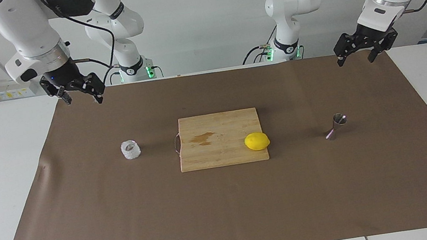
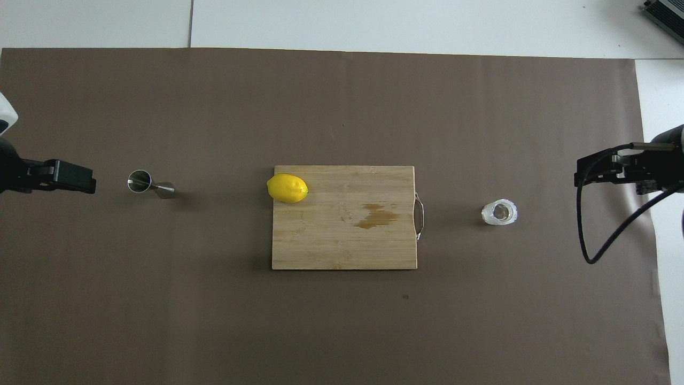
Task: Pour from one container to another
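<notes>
The squat knobbly clear glass cup [image 1: 130, 149] stands on the brown mat toward the right arm's end of the table; it also shows in the overhead view [image 2: 499, 212]. The small steel hourglass jigger [image 1: 336, 126] stands on the mat toward the left arm's end, also seen from overhead [image 2: 150, 185]. My right gripper [image 1: 83, 100] hangs open and empty, up in the air over the mat's edge at its own end [image 2: 593, 171]. My left gripper [image 1: 356, 61] hangs open and empty over the mat's edge at its end [image 2: 67, 177]. Both are well apart from the cup and the jigger.
A wooden cutting board [image 1: 218, 153] with a metal handle and a dark stain lies mid-table between the cup and the jigger. A yellow lemon [image 1: 257, 141] sits on the board's edge toward the jigger. The brown mat [image 1: 227, 211] covers most of the white table.
</notes>
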Motion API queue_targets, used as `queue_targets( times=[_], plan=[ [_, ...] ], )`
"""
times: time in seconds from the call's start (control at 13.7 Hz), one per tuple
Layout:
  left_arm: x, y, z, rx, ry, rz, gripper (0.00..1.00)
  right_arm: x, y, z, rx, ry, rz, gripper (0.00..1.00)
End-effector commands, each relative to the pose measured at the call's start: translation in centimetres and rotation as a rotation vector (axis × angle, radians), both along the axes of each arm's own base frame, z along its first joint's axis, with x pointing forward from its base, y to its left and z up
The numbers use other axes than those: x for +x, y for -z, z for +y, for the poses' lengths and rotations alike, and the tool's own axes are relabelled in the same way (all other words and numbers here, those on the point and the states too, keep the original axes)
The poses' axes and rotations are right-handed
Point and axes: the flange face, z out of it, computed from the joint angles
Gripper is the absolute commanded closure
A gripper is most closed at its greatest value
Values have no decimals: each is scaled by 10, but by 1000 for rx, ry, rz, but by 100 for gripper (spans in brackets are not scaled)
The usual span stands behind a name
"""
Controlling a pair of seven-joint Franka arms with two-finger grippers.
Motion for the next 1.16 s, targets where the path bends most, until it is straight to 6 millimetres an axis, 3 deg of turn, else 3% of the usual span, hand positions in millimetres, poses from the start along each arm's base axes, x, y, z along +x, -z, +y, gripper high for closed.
queue_targets(
  times=[0.0, 1.09],
  plan=[
    [-5, -5, 0, 16, 11, -1, 0, -1, -3, -3, 30, -15, 8, 0],
    [-6, -5, -3, 18, 14, 3, 0, -1, -3, -3, 30, -15, 9, 0]
  ],
)
